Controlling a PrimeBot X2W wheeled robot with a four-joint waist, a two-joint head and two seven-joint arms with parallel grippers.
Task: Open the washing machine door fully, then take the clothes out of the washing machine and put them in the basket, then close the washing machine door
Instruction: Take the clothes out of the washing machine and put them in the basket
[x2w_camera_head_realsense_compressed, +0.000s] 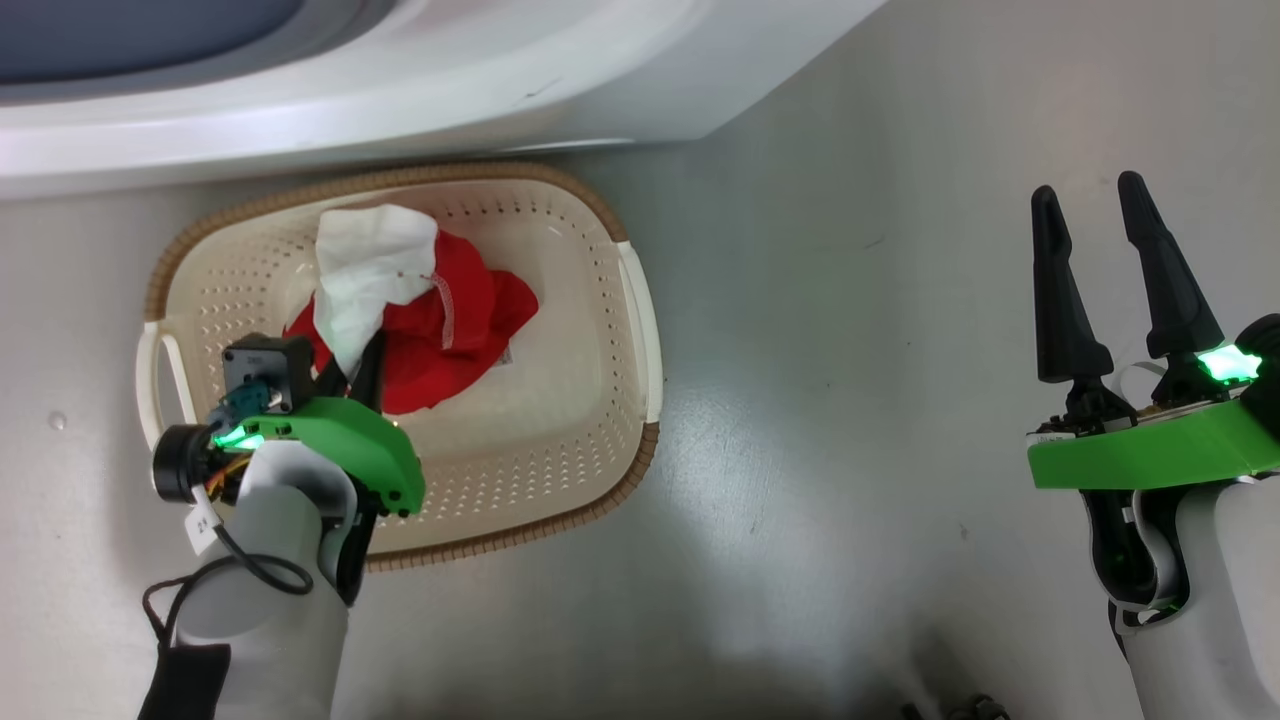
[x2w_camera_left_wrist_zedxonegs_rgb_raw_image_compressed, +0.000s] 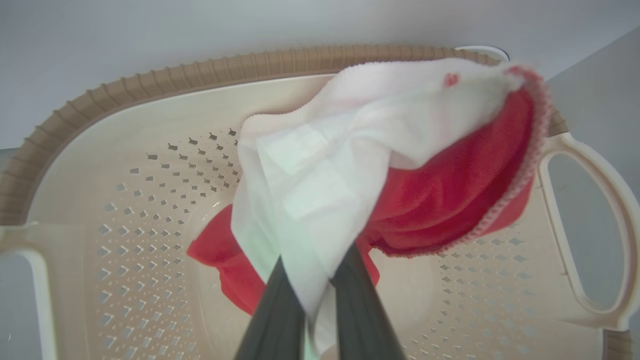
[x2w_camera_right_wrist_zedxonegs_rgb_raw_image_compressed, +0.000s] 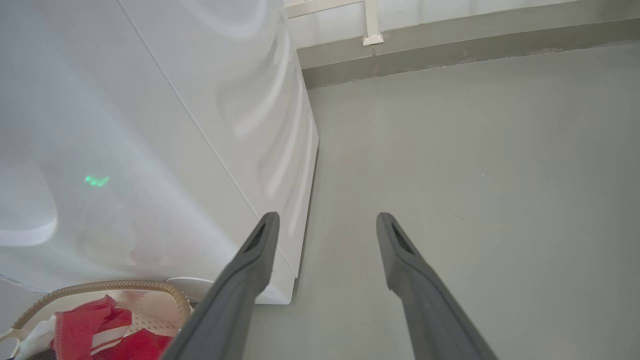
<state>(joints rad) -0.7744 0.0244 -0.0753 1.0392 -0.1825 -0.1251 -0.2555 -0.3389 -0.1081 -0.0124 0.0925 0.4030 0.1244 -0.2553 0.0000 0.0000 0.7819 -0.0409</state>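
Note:
The cream basket (x2w_camera_head_realsense_compressed: 640, 330) with a brown rim stands on the floor in front of the white washing machine (x2w_camera_head_realsense_compressed: 400, 90). Red and white clothes (x2w_camera_head_realsense_compressed: 450, 320) hang partly into it. My left gripper (x2w_camera_head_realsense_compressed: 352, 368) is above the basket's left half, shut on the white panel of the clothes. In the left wrist view the white cloth (x2w_camera_left_wrist_zedxonegs_rgb_raw_image_compressed: 320, 200) is pinched between the two dark fingers (x2w_camera_left_wrist_zedxonegs_rgb_raw_image_compressed: 280, 315), and the red part droops toward the basket (x2w_camera_left_wrist_zedxonegs_rgb_raw_image_compressed: 150, 85) floor. My right gripper (x2w_camera_head_realsense_compressed: 1088, 195) is open and holds nothing, out over the floor to the right. The washing machine door is partly in view.
The machine's blue-grey ring (x2w_camera_head_realsense_compressed: 150, 40) shows at the top left. In the right wrist view my right gripper (x2w_camera_right_wrist_zedxonegs_rgb_raw_image_compressed: 326, 220) points along the machine's white side (x2w_camera_right_wrist_zedxonegs_rgb_raw_image_compressed: 150, 150) toward a wall skirting (x2w_camera_right_wrist_zedxonegs_rgb_raw_image_compressed: 450, 55), with the basket (x2w_camera_right_wrist_zedxonegs_rgb_raw_image_compressed: 100, 286) and clothes (x2w_camera_right_wrist_zedxonegs_rgb_raw_image_compressed: 85, 320) at lower left.

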